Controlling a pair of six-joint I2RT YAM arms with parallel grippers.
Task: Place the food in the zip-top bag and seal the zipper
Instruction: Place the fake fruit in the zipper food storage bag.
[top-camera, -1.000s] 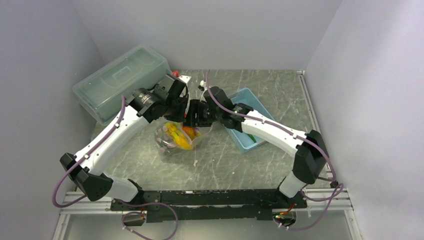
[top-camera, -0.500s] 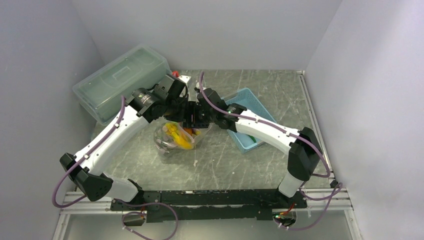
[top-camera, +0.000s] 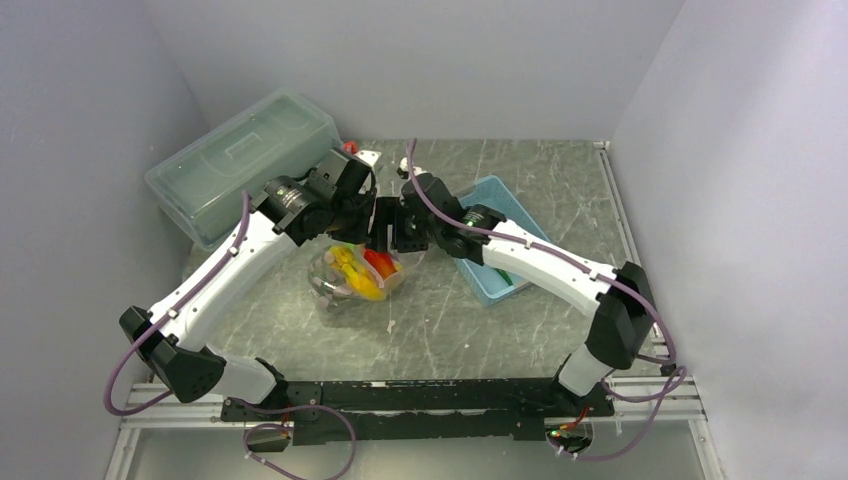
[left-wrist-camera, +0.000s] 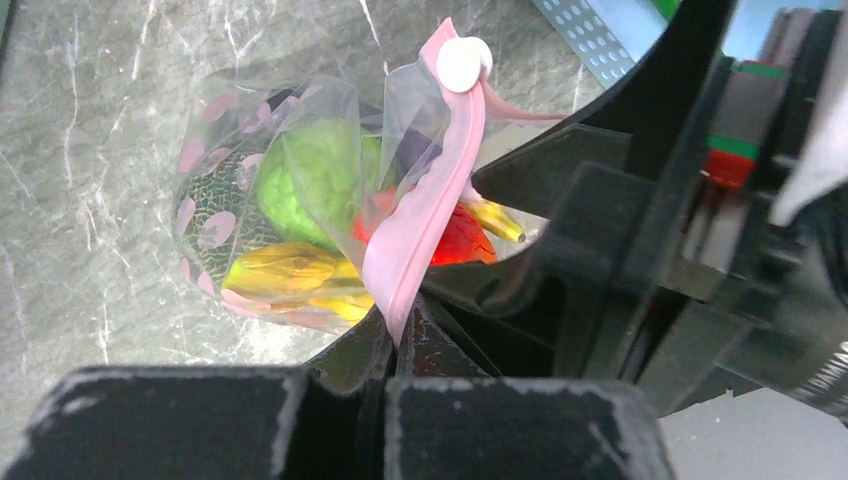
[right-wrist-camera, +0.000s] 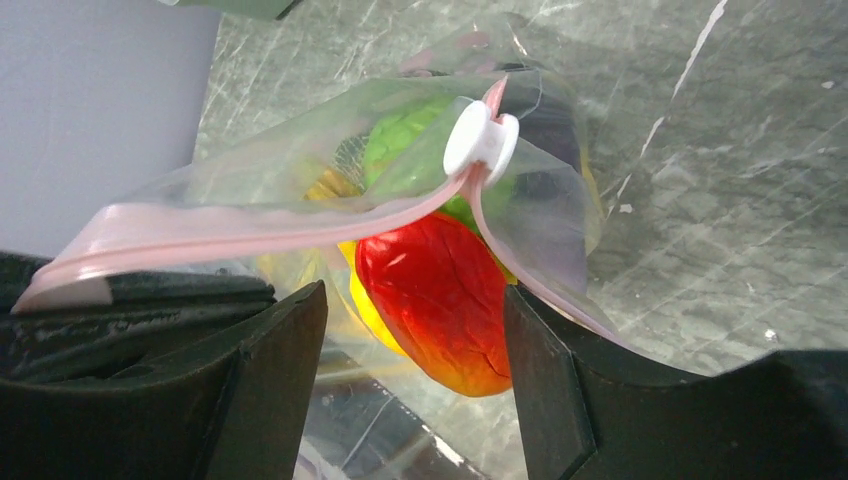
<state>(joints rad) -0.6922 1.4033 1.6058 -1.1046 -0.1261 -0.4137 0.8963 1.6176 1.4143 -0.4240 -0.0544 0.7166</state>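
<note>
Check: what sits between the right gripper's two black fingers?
A glossy red-orange toy piece, just below the pink zipper strip; the right wrist view shows it.

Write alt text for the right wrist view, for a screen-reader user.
Open right gripper straddles a red-orange toy piece in the mouth of a clear zip-top bag. The pink zipper is partly open, its white slider just above the piece; a green lump sits behind, all on a grey marbled table.

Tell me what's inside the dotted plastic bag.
Through the clear bag I can see a green lump, yellow bananas and a red-orange piece. The pink zipper covers part of the pile, and anything beneath these pieces is hidden.
</note>
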